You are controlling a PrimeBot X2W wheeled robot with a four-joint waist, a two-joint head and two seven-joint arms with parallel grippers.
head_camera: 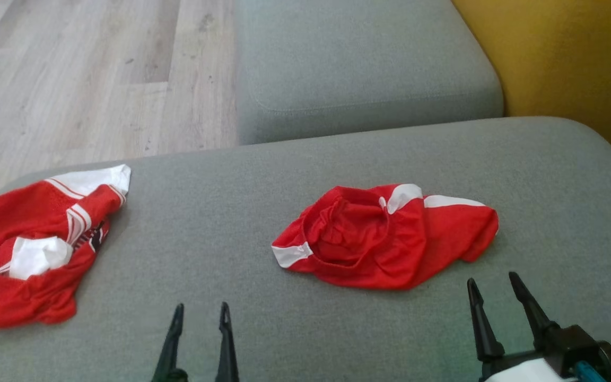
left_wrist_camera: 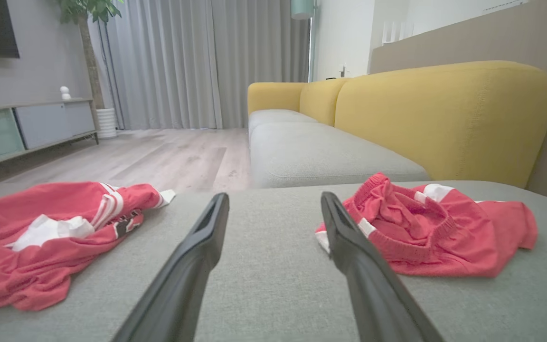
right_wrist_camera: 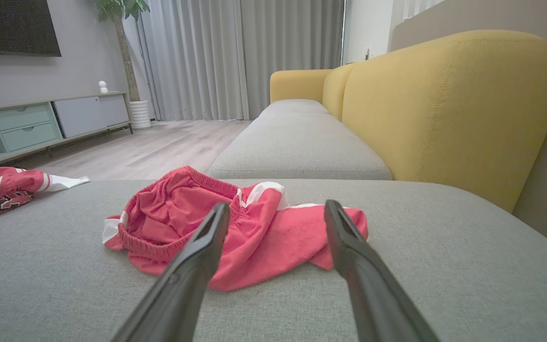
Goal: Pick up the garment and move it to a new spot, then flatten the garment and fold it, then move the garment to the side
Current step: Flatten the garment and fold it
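- The left gripper (head_camera: 202, 305) sits at the bottom of the head view, a bit left of the middle, and its two dark fingers point straight up
- Its fingers are apart and hold nothing
- The right gripper (head_camera: 492, 277) sits at the lower right, and its fingers lean a little to the left
- Its fingers are apart too and hold nothing
- Behind the right fingers is a black wrist block (head_camera: 568, 342), with a bit of white arm (head_camera: 523, 372) under it
- Each wrist view shows its own two fingers spread wide

Plenty of bare grey cushion (head_camera: 220, 223) between the red shorts (head_camera: 390, 239) and the crumpled jersey (head_camera: 29, 249) on my left, so I can slide through there easy. Right of the shorts is open too, till the yellow backrest (head_camera: 565, 53) walls it off up the far right.
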